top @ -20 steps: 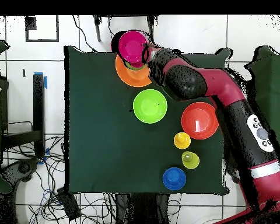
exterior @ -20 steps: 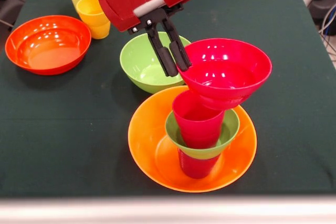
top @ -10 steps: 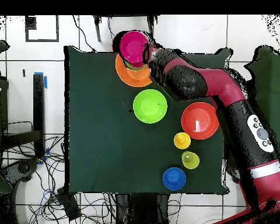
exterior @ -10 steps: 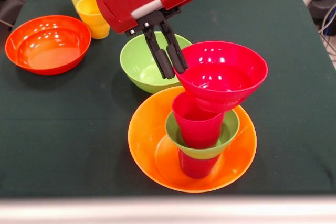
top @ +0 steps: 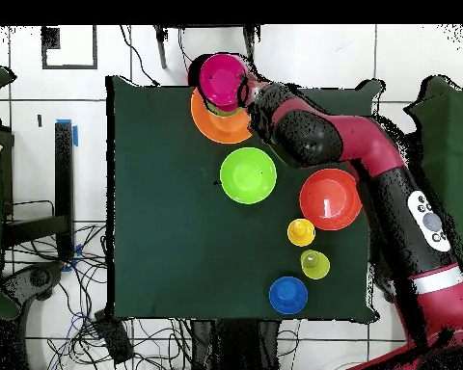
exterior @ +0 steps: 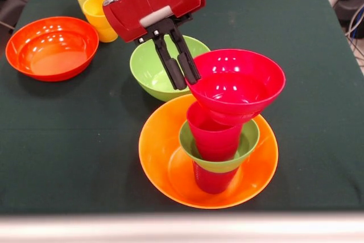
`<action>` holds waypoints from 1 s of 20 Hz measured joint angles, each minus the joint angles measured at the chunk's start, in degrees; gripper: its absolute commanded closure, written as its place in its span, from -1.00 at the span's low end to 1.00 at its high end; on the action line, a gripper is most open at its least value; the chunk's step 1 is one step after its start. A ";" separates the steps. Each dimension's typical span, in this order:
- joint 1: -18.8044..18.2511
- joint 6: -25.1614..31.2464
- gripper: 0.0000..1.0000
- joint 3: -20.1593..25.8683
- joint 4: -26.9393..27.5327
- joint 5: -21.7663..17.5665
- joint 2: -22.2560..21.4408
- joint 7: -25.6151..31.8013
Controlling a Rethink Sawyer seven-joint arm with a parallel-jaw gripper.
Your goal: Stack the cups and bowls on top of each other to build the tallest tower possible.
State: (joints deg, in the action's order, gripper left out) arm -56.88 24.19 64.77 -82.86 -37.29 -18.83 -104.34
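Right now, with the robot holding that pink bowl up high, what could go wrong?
1. The hand pinches the red-pink bowl only at one edge, and the bowl leans. It could slip or tip when let go.
2. The bowl is much wider than the red-pink cup under it, so it may wobble and fall off.
3. The tower is thin. A bump could push it over in the large yellow-orange bowl or toward the large green bowl.

The gripper (exterior: 183, 75) pinches the red-pink bowl's (exterior: 239, 86) rim (tilted) atop the tower (exterior: 211, 152).
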 measured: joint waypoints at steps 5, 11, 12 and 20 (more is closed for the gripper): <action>-0.10 0.00 1.00 0.01 0.01 -0.13 0.05 0.25; -0.14 0.00 1.00 0.01 0.00 -0.32 0.05 0.25; -0.14 0.00 1.00 0.01 0.00 -0.33 0.05 0.25; -0.31 0.00 1.00 0.01 0.01 -0.61 0.44 0.25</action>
State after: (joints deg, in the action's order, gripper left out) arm -57.19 24.19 64.77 -82.86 -37.89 -18.39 -104.09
